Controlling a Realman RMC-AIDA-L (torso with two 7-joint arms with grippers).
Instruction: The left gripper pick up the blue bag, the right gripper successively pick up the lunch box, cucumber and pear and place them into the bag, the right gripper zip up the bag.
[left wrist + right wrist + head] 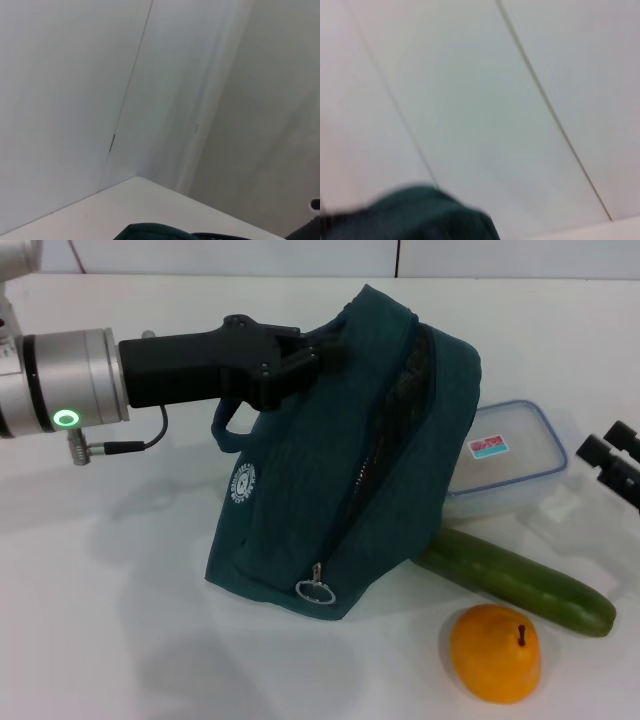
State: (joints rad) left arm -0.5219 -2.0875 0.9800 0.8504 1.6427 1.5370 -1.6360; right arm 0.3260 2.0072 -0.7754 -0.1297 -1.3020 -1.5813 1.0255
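While the left gripper (325, 348) is clenching the bag (340, 470) by its top, lunch box (505, 455), cucumber (515, 580) and pear (495, 652) are lying unpacked; right jaws unclear.

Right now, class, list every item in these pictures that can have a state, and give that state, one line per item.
left gripper: shut on the bag's top edge, holding it up.
blue bag: tilted, top raised, bottom on the table, zipper open.
right gripper: at the table's right edge, holding nothing.
lunch box: lid on, lying behind the bag.
cucumber: lying flat, outside the bag.
pear: on the table, outside the bag.
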